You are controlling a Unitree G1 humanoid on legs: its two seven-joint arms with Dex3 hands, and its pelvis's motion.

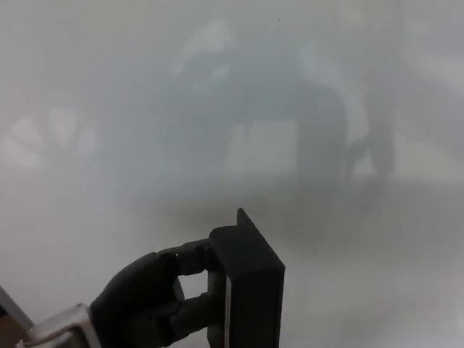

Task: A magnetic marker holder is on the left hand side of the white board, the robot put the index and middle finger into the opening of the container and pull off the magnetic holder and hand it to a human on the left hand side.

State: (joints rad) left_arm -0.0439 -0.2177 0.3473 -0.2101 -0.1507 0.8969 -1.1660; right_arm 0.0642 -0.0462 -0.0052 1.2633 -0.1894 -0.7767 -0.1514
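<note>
The black magnetic marker holder [250,286] is a flat rectangular box at the bottom centre of the head view, standing upright with its narrow edge toward me. My left hand [148,304] comes in from the lower left and is shut on the holder, two fingers [190,257] hooked into its left side. The holder is in front of the glossy whiteboard [377,275], and I cannot tell whether it touches the board. My right hand does not show.
The whiteboard fills the whole view and carries only blurred grey reflections, among them a dark hunched shape [290,123] across the upper middle. A dark edge [11,312] shows at the far lower left.
</note>
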